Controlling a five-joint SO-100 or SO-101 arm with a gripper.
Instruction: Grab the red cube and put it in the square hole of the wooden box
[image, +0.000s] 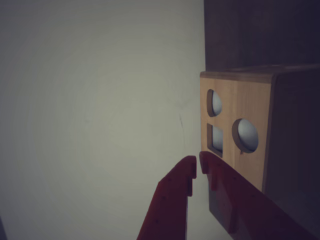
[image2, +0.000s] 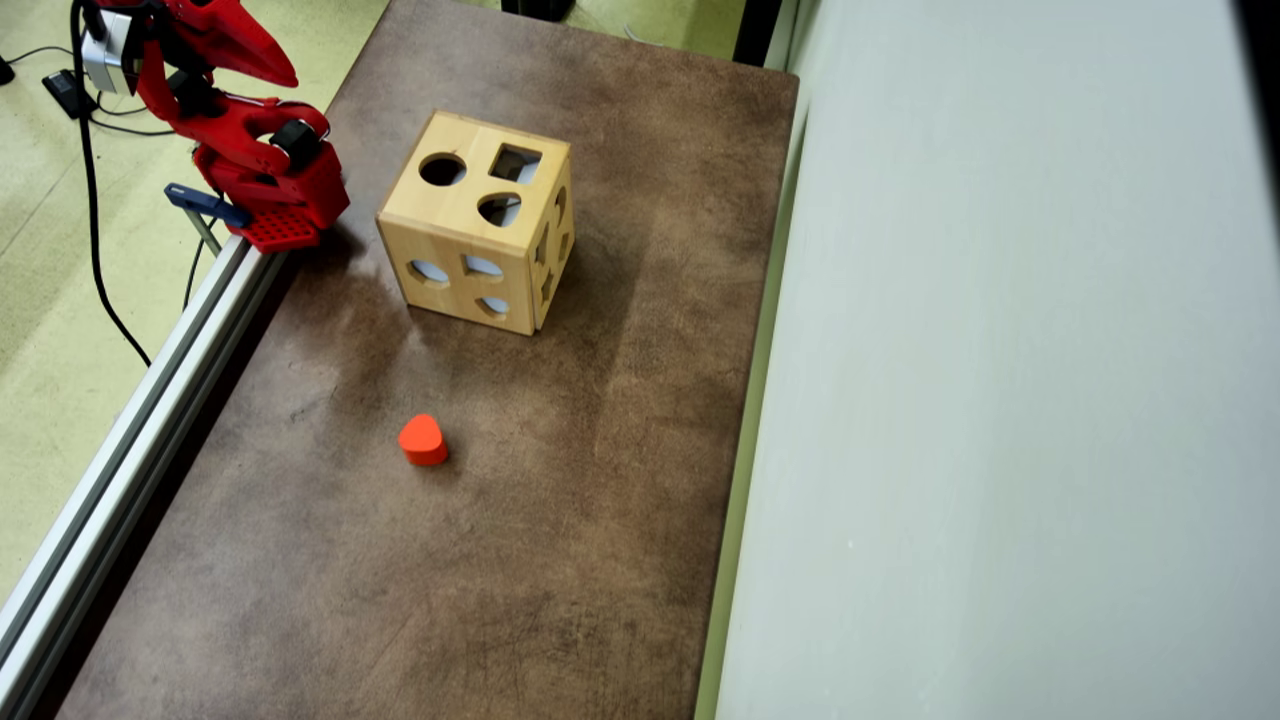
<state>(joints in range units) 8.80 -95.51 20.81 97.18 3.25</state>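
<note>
Holding state of the hand (image: 197, 167): lowest in the wrist view, its two red fingers lie together with only a sliver between the tips and nothing clamped there.
Arm (image2: 260, 160): folded at the upper left of the overhead view, at the tabletop's (image2: 400, 600) edge; its upper part is cut off by the frame.
Red cube, place: not visible in either view. I cannot tell whether it is inside the wooden box, behind it, or outside the frames.
Red cube, handling (judged): as a small sorter block it is likely light and rigid, not fragile, with painted faces that may be a little slick. The best hold would be across two opposite flat faces, square to them and not on corners, so that it can drop straight into the hole.
Orange-red heart block (image2: 423, 438): alone on the tabletop at lower centre of the overhead view, well apart from the box. It is rounded, so it is not the cube.
Wooden box (image2: 450, 215): upper centre of the overhead view, with the square hole (image2: 515, 163) in its top face beside a round one. In the wrist view the box (image: 240, 95) sits at the right, beyond the fingertips.
Box interior: only pale light shows through the cutouts, so its contents are unreadable.
Pale wall (image: 100, 100): farthest back, dim and featureless.
</note>
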